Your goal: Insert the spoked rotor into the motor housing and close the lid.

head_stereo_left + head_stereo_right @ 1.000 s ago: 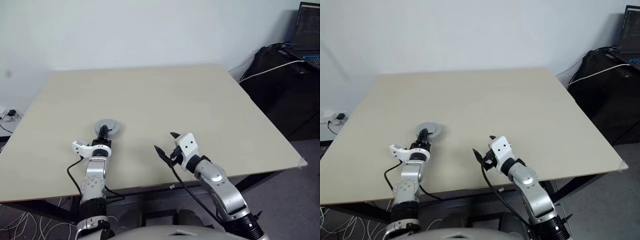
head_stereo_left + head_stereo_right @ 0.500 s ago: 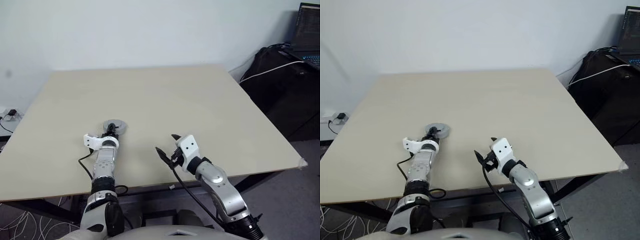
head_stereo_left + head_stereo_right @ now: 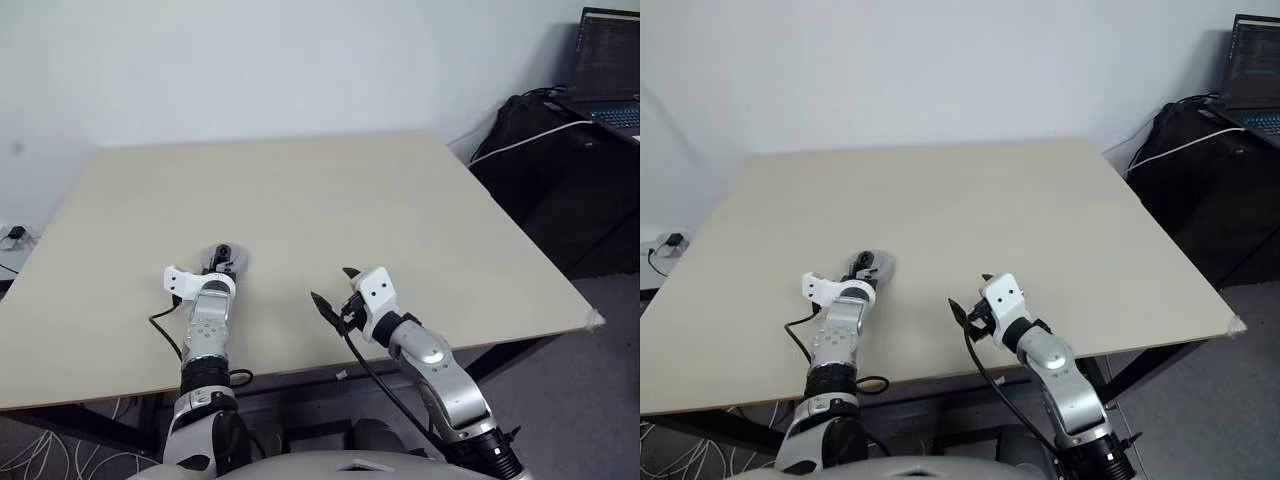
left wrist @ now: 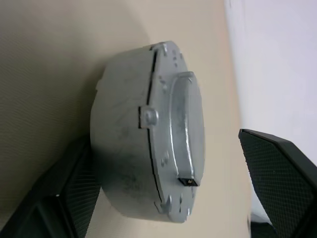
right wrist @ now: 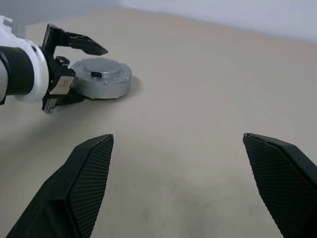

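Your motor housing sits flat on the table with the lid already seated on top, its round axis upright. Around that housing, the left gripper has its jaws spread wide, one finger over the lid and one low beside the wall, neither pressing it. Well off to the right of the housing, the right gripper hangs above the table with jaws fully apart, holding nothing. Your left arm is much the nearer.

Spoked rotor unseen inside the closed motor housing under lid.
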Controlling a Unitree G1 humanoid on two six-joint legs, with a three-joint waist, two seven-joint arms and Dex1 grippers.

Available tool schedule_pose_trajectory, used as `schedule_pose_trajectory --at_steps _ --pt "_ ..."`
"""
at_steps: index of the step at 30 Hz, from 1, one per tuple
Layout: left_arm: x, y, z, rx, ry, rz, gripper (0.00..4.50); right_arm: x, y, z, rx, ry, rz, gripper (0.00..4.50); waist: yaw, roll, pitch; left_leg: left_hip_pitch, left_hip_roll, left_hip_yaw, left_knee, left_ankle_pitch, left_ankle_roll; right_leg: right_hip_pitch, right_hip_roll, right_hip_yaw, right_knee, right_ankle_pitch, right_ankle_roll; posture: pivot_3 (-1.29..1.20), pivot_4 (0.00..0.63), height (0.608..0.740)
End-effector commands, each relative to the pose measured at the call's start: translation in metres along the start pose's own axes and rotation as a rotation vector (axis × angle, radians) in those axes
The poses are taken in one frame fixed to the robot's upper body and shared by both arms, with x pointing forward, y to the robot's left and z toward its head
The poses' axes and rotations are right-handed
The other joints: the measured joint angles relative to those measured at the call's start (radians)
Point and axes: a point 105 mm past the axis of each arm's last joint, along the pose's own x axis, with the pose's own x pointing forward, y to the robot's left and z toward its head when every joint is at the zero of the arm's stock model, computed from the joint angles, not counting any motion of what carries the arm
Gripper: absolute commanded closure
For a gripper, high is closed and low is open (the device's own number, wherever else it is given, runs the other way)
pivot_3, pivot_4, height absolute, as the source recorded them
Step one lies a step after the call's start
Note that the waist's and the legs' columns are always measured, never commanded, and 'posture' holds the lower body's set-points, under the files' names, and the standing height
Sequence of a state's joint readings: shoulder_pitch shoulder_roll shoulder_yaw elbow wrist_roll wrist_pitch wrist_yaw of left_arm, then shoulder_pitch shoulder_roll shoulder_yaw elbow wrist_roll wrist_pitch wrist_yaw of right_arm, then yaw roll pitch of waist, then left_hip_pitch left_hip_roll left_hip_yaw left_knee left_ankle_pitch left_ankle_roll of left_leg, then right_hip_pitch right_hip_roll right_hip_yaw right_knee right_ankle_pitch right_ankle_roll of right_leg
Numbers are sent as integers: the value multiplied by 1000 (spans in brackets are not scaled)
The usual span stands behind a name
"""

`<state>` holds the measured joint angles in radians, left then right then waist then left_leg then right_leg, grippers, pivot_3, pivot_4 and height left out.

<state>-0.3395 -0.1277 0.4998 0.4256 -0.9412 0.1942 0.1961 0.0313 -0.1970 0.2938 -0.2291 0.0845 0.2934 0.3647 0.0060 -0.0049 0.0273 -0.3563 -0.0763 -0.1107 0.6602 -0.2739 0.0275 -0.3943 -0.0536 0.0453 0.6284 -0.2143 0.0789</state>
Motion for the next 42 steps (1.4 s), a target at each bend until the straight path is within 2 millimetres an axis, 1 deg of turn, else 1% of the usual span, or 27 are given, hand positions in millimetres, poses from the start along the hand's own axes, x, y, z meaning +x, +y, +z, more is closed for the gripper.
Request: schedule_pose_trajectory --at_steps 1,3,5,7,9,11,12,13,15,18,20,22,25,27,30,34,42 --pt "-28 47 -39 -38 87 142 45 0 -6 11 2 -37 -16 0 -7 0 0 0 0 0 0 0 0 0 0 0 0 0 -1 0 0 740" --pt "-35 51 -42 -34 113 156 45 -1 -6 11 6 -34 -17 0 -12 0 0 0 0 0 0 0 0 0 0 0 0 3 -4 0 0 740" --pt "-44 55 -45 -26 143 166 45 -2 -6 10 15 -29 -13 0 -19 2 -3 0 0 0 -1 0 0 0 0 1 0 3 -5 0 0 740" --pt "-53 58 -48 -16 174 173 45 -3 -5 7 26 -17 -6 0 -21 3 -5 5 0 2 -4 -1 1 1 -1 2 0 2 -5 0 0 740" --pt "-61 58 -48 -6 197 172 45 -4 -4 5 34 -8 -2 0 -25 5 -8 8 0 4 -7 -2 0 4 -1 4 0 -2 -1 0 0 740" --pt "-69 57 -45 12 209 158 45 -6 -4 2 45 2 -1 0 -23 9 -12 12 0 4 -9 -5 -3 7 -3 4 0 -6 -1 0 0 740" --pt "-73 54 -41 48 210 133 45 -7 -3 1 48 4 -3 0 -23 10 -13 14 0 4 -9 -6 -3 8 -3 4 0 -8 -2 0 0 740" --pt "-77 46 -37 106 203 83 45 -9 -4 1 54 0 -11 0 -21 10 -13 14 0 4 -9 -7 -3 9 -3 4 0 -10 -5 0 0 740" --pt "-84 32 -29 230 179 -12 45 -12 -5 0 53 -16 -26 0 -19 9 -12 14 0 4 -9 -7 -3 9 -3 4 0 -11 -5 0 0 740" --pt "-93 16 -9 550 38 -136 45 -19 -7 -4 23 -46 -69 0 -12 9 -10 13 -2 4 -9 -8 -2 9 -5 3 -1 -13 -4 0 0 740" --pt "-97 10 -1 698 -52 -190 45 -24 -12 -6 18 -60 -113 0 -7 8 -8 13 -3 4 -9 -8 -2 9 -6 3 -2 -13 -4 0 0 740" --pt "-102 4 3 847 -138 -239 45 -29 -20 -12 10 -71 -177 0 -2 7 -7 12 -2 3 -9 -8 -2 8 -6 2 -1 -13 -4 0 0 740" --pt "-108 2 3 1028 -233 -304 45 -36 -28 -19 8 -75 -250 0 1 10 -5 12 -1 3 -9 -8 -3 9 -6 2 -1 -13 -4 0 0 740" --pt "-112 5 0 1098 -264 -331 45 -42 -35 -22 28 -100 -314 0 4 10 -5 12 -1 3 -10 -8 -3 8 -7 2 -1 -13 -4 0 0 740" --pt "-116 11 -6 1186 -284 -372 45 -49 -41 -25 29 -120 -371 0 9 11 -5 8 -2 3 -11 -8 -2 4 -7 2 -1 -13 -4 0 0 740" --pt "-123 17 -15 1301 -298 -426 45 -55 -40 -32 -16 -119 -378 0 12 11 -5 7 -1 3 -11 -8 -2 3 -7 1 -1 -13 -5 0 0 740" --pt "-127 20 -19 1293 -297 -444 45 -63 -38 -41 10 -116 -408 0 12 12 -4 8 -1 3 -11 -8 -2 3 -7 1 -1 -14 -4 0 0 740"
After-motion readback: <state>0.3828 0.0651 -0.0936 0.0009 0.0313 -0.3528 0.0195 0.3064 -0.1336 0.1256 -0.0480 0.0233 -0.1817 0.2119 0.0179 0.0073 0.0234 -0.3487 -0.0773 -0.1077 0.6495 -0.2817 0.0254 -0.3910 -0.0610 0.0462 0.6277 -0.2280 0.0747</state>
